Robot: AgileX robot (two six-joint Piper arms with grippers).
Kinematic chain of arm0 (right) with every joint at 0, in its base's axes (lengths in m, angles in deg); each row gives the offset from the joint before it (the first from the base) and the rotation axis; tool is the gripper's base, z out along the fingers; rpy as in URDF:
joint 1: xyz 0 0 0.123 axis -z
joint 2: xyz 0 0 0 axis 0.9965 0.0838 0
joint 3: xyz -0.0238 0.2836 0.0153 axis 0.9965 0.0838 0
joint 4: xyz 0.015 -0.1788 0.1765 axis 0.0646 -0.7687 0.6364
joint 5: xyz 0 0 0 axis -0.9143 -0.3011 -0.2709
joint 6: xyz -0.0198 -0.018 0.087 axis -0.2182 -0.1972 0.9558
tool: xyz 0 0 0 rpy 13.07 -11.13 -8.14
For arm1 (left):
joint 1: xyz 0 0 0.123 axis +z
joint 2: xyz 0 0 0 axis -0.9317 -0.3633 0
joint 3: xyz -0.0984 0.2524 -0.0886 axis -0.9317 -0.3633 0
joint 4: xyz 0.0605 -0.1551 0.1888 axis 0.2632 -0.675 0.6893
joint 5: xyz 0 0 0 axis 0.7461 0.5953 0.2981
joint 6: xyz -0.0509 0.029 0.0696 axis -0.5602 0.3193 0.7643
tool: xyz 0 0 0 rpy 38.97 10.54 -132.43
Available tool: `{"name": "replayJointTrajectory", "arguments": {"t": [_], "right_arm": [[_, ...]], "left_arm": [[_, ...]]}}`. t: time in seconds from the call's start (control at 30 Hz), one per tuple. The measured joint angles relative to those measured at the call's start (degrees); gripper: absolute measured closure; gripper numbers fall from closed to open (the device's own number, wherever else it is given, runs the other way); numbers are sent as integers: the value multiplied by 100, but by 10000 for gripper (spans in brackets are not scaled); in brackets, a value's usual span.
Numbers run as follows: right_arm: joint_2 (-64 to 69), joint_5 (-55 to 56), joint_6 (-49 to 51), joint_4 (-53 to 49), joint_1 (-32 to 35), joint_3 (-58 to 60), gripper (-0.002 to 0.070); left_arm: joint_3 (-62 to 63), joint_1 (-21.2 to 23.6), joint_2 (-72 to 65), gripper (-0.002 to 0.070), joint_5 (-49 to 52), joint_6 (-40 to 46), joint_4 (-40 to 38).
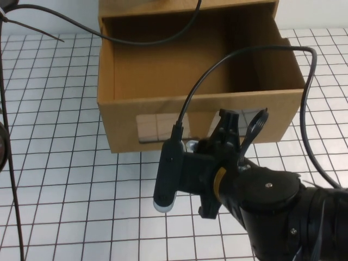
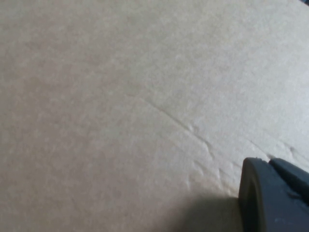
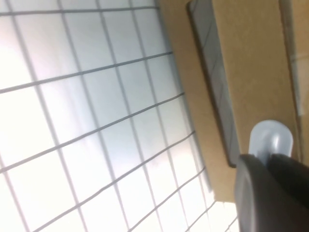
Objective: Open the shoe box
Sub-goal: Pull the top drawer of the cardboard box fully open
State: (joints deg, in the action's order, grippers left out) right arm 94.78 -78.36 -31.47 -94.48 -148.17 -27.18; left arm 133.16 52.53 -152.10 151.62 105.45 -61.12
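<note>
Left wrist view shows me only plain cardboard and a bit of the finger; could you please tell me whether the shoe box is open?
Observer: Yes, the shoe box stands open; the high view looks straight into it.
Operator: Where is the right gripper, please?
Observer: The right gripper is shut, before the box's front wall, near its window.
Operator: And the left gripper?
Observer: The left gripper shows only in your view, close to cardboard; the high view misses it.

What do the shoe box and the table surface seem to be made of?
Shoe box: likely brown cardboard, matte, creased close up. Table: white surface with black grid lines, faint sheen; material unclear. Right gripper sits shut at the box's front wall; left gripper hangs close to cardboard.
</note>
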Motion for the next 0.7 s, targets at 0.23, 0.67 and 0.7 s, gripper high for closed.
{"name": "replayJointTrajectory", "arguments": {"t": [0.23, 0.67, 0.7], "right_arm": [[-49, -118, -361, 552, -157, 0, 665], [-503, -177, -576, 1333, -194, 12, 653], [-511, -177, -576, 1446, -194, 12, 640]], "left_arm": [[0, 0, 0, 677, 0, 0, 0], [0, 0, 0, 677, 0, -17, 0], [0, 0, 0, 677, 0, -17, 0]]}}
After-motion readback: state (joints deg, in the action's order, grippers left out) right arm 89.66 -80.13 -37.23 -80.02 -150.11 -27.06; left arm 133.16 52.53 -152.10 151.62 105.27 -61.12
